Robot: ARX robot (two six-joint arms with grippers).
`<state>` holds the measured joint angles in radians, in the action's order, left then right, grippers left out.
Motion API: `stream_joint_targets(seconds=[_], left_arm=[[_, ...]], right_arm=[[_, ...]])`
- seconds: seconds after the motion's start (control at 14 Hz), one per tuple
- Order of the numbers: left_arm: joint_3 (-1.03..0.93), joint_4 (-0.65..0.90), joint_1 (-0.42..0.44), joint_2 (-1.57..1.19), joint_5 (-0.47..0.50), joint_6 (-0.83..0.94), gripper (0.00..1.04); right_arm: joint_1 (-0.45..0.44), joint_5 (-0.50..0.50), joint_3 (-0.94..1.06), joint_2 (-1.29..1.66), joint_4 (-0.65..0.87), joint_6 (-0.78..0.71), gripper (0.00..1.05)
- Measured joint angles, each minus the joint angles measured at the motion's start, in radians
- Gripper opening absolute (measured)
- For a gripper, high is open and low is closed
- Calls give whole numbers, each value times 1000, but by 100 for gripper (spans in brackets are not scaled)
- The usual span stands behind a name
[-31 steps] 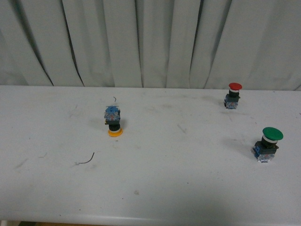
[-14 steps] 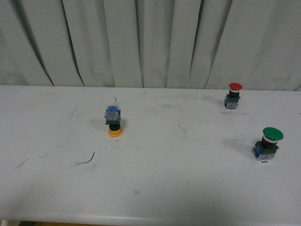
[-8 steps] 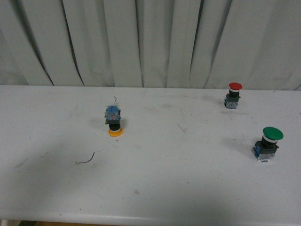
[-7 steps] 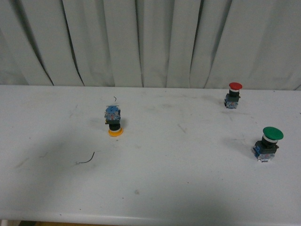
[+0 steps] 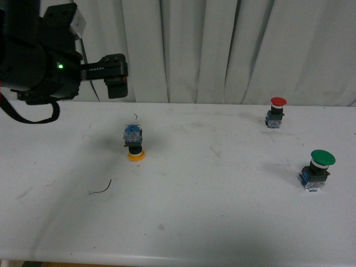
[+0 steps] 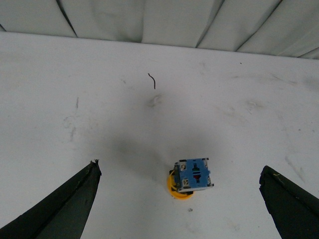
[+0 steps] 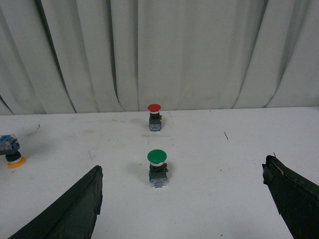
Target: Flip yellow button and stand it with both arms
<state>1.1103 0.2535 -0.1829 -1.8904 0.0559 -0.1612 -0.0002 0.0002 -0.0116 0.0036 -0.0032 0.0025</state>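
Dim, flat, grainy light throws soft shadows (blurred-edged) beside the yellow button (image 6: 192,177).

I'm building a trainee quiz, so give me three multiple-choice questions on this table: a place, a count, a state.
1. From the front, where is the yellow button relative to the other buttons?
A. left of both
B. between them
C. right of both

2. How many buttons are on the table?
A. two
B. three
C. four

3. How does the yellow button sit?
A. cap up
B. on its side
C. cap down

Answers:
1 A: the red button and green button sit further right.
2 B: yellow, red and green.
3 C: its blue base faces up.
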Motion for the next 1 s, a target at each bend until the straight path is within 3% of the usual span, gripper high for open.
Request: stream_joint_targets(seconds=[0.5, 1.0], left_arm=[[245, -184, -43, -247, 8, -5, 98], [361, -322, -50, -354, 53, -23, 98]], right_arm=[[0, 0, 0, 0, 0, 0, 98], [0, 0, 0, 0, 0, 0, 98]])
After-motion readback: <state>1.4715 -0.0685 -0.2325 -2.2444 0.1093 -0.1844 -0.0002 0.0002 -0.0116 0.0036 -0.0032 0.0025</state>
